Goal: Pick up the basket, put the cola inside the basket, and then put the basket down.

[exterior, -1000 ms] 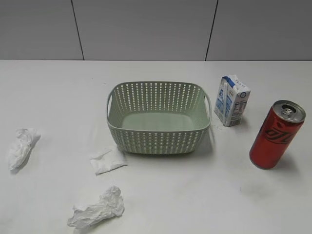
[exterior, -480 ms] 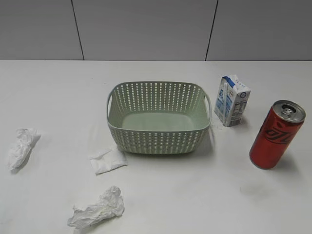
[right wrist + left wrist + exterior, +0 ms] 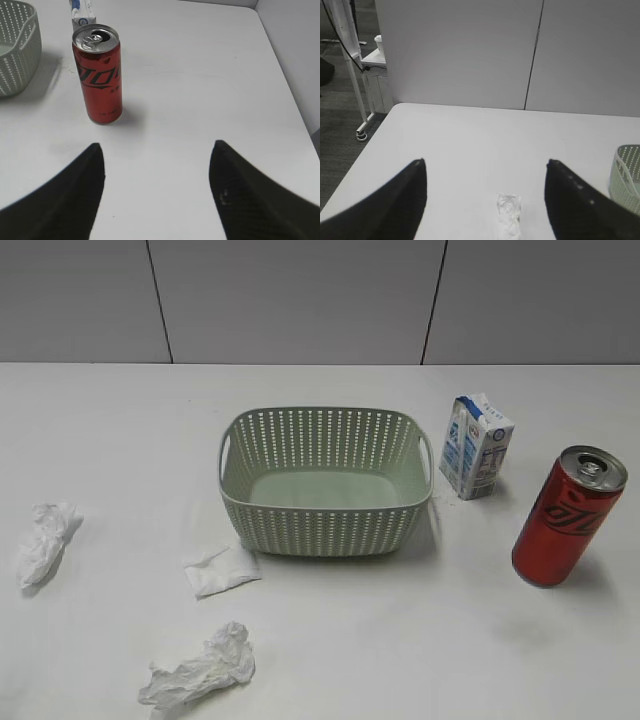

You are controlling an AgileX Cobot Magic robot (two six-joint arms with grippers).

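The pale green basket (image 3: pixel 325 480) stands empty in the middle of the table; its edge shows in the left wrist view (image 3: pixel 626 177) and in the right wrist view (image 3: pixel 15 47). The red cola can (image 3: pixel 566 516) stands upright to its right, also in the right wrist view (image 3: pixel 98 72). My left gripper (image 3: pixel 485 162) is open and empty, well left of the basket. My right gripper (image 3: pixel 157 145) is open and empty, nearer the table's front than the can and to its right. Neither gripper shows in the exterior view.
A white-and-blue carton (image 3: pixel 476 446) stands between basket and can. Crumpled white paper (image 3: pixel 221 570) lies at the left (image 3: pixel 42 542), in front of the basket and near the front edge (image 3: pixel 200 667). Grey wall panels stand behind the table.
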